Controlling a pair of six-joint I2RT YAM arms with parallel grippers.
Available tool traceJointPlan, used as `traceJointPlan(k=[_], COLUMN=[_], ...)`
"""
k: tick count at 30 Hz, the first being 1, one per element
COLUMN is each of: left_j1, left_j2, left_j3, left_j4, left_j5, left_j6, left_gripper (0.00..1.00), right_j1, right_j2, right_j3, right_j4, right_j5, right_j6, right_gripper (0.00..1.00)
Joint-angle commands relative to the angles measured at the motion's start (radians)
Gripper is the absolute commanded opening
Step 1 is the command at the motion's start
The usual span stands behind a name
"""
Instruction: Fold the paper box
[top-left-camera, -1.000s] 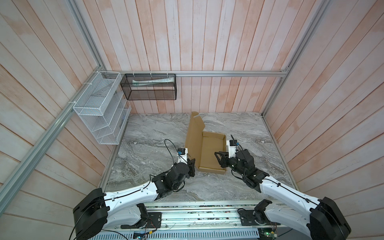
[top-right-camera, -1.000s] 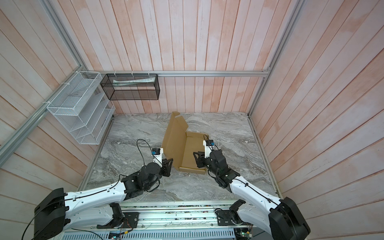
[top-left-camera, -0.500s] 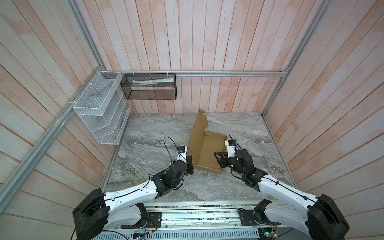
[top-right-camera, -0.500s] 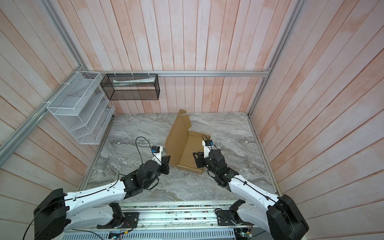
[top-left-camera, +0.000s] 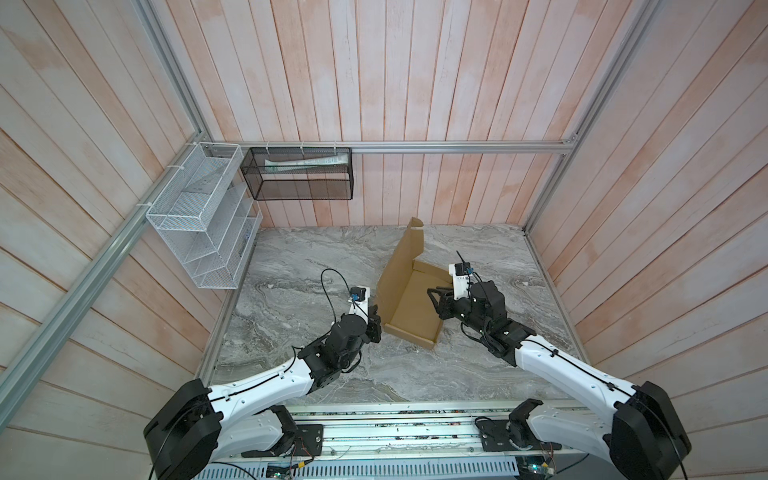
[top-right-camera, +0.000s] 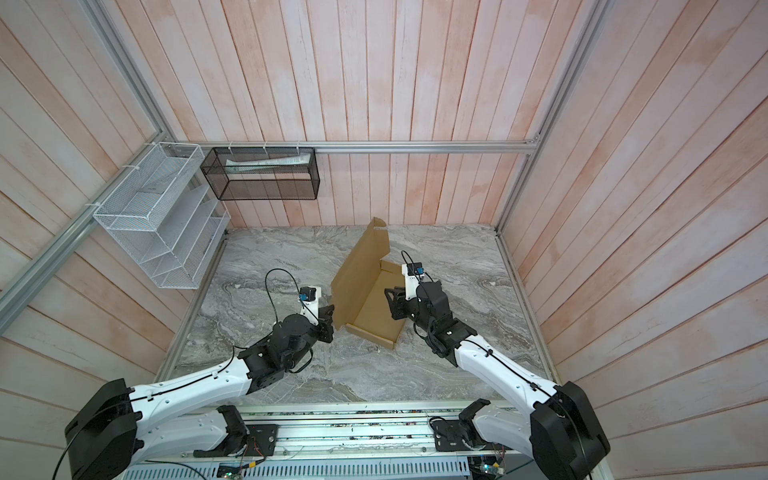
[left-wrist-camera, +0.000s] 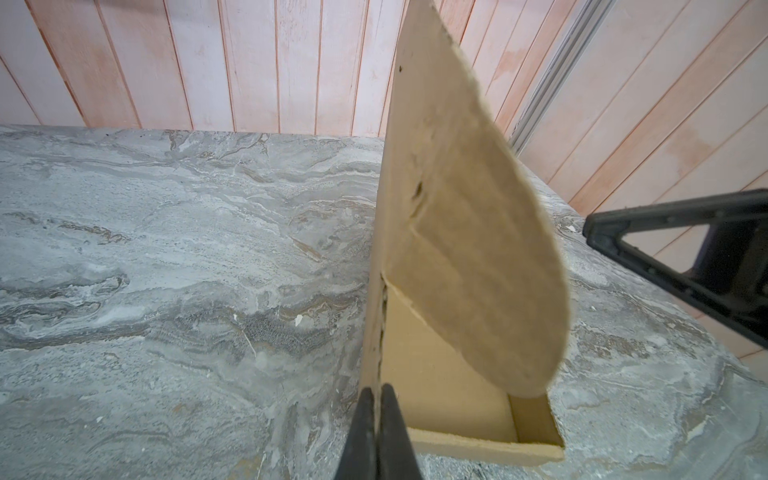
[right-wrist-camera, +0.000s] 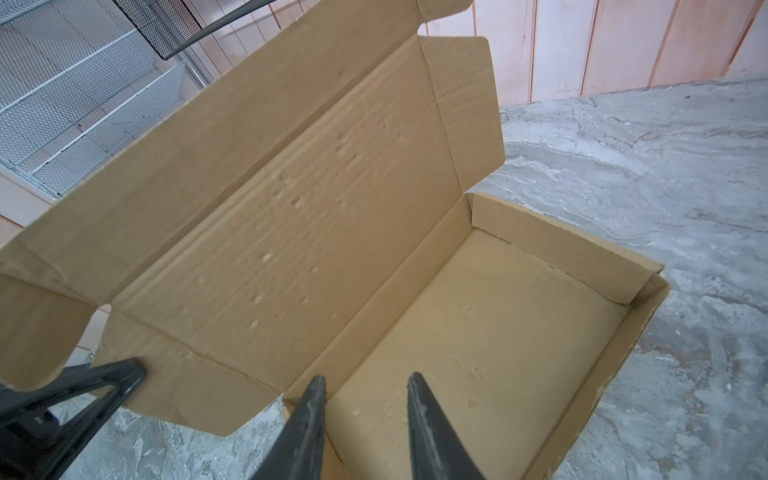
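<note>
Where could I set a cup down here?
The widest bare marble tabletop lies between the white wire rack and the paper box. A narrower patch separates the box from the right wall. The middle is crowded: the left gripper pinches the raised lid, the right gripper hangs over the box.

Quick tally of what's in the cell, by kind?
Paper box: 1
Mesh racks: 2 (white mesh rack, black mesh rack)
Claws: 2 (left claw, right claw)
Total: 5

One paper box (top-left-camera: 411, 311), two hands (top-left-camera: 376, 321) (top-left-camera: 434, 297), one white rack (top-left-camera: 199, 232), one black basket (top-left-camera: 297, 178).
</note>
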Motion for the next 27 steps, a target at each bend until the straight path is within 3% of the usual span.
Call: traceJointPlan(k=[1,8,19,27], left_j1=[0.021,0.058,0.155,0.178], left_j2=[-0.015,-0.034,-0.112,-0.120], left_j3=[-0.027,-0.060,-0.078,-0.050], left_j4=[0.048,0.091,0.083,0.013], left_j5=[0.049,0.133,0.318,0.378], left_j6=[0.055,0.163,0.256,0.296], left_gripper=[0.00,0.00,0.00,0.00], right_j1=[-0.017,-0.090,-0.271,-0.292], right_j2=[0.037,0.133,0.319,0.434], right_j3=[0.053,0.122,0.224,0.260], right_j4=[-0.034,-0.003,0.159,0.307], right_j5=[-0.002,-0.034,-0.195,-0.290], right_j6=[-0.060,-0.108,-0.190,-0.293], right_gripper=[0.35,0.40,0.52,0.56])
